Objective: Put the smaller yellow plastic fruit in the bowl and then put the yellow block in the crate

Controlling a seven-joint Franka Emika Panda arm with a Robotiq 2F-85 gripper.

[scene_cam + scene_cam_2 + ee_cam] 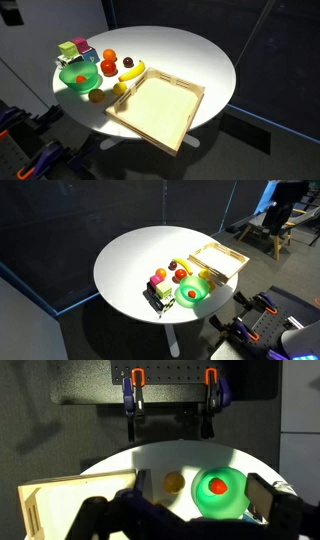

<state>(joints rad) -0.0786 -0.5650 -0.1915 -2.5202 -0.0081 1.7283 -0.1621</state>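
Two yellow fruits on the table (190,55): banana (133,71) and smaller lemon (120,88), just beside the crate (155,108) corner, near the green bowl (78,77). Likely risks: grabbing the banana by mistake, or rolling the lemon away with a finger. Claw (180,506) spread wide, empty, touching nothing.

Worktop (190,55) white, smooth, matt; crate (155,105) pale bare wood, unvarnished, dull; bowl (66,82) translucent green plastic, glossy; banana (133,71) and small yellow fruit (120,88) near it smooth plastic, slight sheen.
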